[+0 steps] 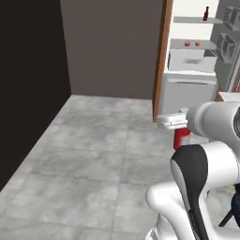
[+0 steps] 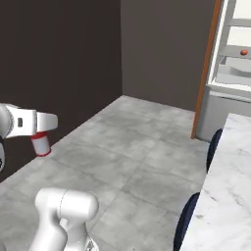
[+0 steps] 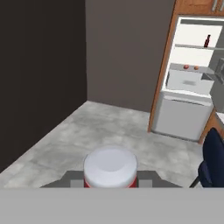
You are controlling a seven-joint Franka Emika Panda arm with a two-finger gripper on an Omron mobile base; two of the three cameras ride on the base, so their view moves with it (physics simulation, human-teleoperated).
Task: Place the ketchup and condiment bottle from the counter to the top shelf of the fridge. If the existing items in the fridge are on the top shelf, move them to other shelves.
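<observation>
One gripper (image 2: 43,128) mid-left of the right base view, pinching the ketchup (image 2: 41,144) (cap toward the hand camera). Upper right of the left base view: open fridge (image 1: 197,89), condiment bottle (image 1: 206,13) on top shelf (image 1: 192,20), two fruits (image 1: 192,43) one shelf below.

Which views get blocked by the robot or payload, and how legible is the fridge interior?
Left base view: arm covers lower right; fridge small, condiment bottle readable. Right base view: fridge cropped at the edge. Hand view: ketchup cap fills lower centre; shelves small but evenly lit.
</observation>
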